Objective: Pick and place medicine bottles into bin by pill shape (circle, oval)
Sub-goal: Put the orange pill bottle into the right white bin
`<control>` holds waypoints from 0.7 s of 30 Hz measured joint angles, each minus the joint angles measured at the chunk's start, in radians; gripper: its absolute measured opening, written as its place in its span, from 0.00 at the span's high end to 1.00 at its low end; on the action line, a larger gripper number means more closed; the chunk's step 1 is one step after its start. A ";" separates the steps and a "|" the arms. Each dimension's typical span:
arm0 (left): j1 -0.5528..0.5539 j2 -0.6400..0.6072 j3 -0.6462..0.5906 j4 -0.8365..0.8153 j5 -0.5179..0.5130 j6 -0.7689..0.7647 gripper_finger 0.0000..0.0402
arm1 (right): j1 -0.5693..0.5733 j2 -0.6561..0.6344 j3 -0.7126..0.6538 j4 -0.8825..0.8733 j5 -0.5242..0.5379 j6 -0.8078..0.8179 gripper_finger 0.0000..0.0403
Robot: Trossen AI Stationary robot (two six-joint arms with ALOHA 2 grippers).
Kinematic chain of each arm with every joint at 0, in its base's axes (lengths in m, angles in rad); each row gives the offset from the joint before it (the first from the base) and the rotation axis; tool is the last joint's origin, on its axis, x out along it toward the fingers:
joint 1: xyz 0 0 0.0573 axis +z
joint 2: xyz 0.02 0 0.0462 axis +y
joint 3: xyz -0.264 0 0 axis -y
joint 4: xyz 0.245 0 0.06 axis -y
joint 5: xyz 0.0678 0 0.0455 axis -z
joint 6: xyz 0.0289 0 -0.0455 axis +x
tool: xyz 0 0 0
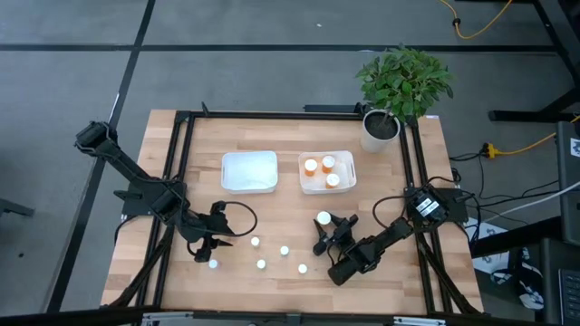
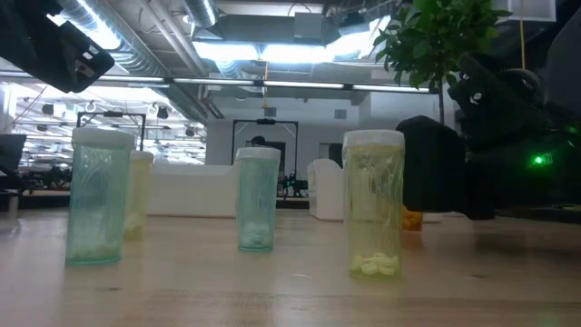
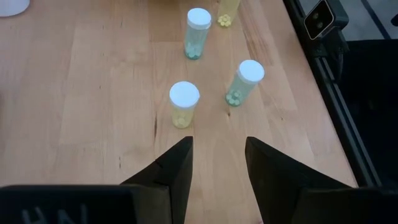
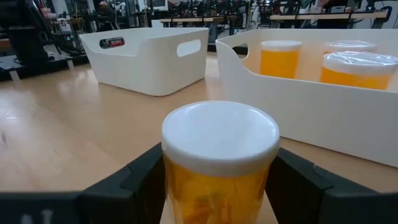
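Several small white-capped tinted bottles stand upright on their bases on the wooden table near its front; four of them show ahead of my left gripper, the nearest being a yellowish one. My left gripper is open and empty, a little left of these bottles. My right gripper is around an orange white-capped bottle, which also shows in the high view just in front of the right bin. That bin holds three orange bottles. My right gripper has the orange bottle's body, just below the cap, between its two fingers, one on each side. The fingers come level from the table's near side. The bottle is upright. In the low view its orange base sits at table level.
A white bin stands left of the right bin, with nothing showing in it. A potted plant stands at the far right corner. A black frame rail runs along the table's edges. One small bottle stands near the front, below my left gripper.
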 joint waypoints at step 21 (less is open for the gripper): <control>0.000 0.000 0.000 0.000 0.000 0.000 0.65 | -0.039 0.000 0.000 0.005 -0.081 0.007 0.42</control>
